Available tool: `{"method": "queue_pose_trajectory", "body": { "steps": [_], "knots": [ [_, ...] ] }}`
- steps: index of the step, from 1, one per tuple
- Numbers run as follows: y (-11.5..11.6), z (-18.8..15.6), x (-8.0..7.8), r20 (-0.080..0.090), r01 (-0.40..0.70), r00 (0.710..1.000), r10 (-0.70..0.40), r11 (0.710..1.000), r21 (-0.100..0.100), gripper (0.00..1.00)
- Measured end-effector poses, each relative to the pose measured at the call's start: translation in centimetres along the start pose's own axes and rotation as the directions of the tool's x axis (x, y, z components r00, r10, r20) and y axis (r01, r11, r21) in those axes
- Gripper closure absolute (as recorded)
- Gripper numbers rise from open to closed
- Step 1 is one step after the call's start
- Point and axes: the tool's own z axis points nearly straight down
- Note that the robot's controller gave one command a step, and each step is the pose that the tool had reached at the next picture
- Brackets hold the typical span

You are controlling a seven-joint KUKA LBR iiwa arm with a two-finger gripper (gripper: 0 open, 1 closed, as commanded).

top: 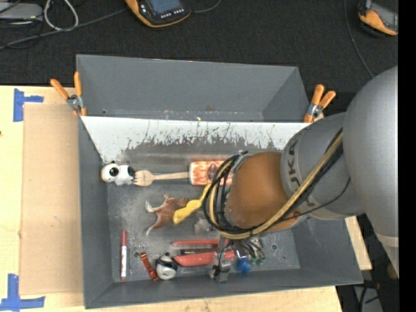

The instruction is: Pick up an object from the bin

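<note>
At the far left of the bin [107, 220], near the front, a thin red pen [123, 255] lies by itself. Behind it, by the back slope, a little black-and-white toy head [116, 172] touches the end of a wooden stick [162, 175]. The stick's other end has a shiny pink-brown pad [205, 172]. In the middle is a brown toy animal [161, 214] with a yellow piece [187, 210] touching it. In front of them are a small black-and-white ball [166, 267] and two long red things [195, 259], lying side by side and very close together.

The gripper [222, 269] is down low at the right ends of those long red things, close to the front wall. The arm's orange cover [257, 190] and its cables hide most of it. I cannot tell if it is open or closed, or if anything is in it. A small blue thing [242, 264] lies just to its right.

I think the thing to pick is the red one nearer the front. To do this well, the gripper should close across the thin side of just that one. It should stay off the other red one, the ball and the blue thing. It should squeeze well, then lift straight up so nothing gets dragged along or bumps the front wall
</note>
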Motion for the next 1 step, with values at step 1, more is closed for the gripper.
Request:
{"method": "queue_pose_trajectory", "body": {
  "steps": [1],
  "knots": [
    [-0.63, 0.25, 0.09, -0.018, 0.136, 0.990, -0.137, 0.991, -0.006, 1.00]
  ]
}}
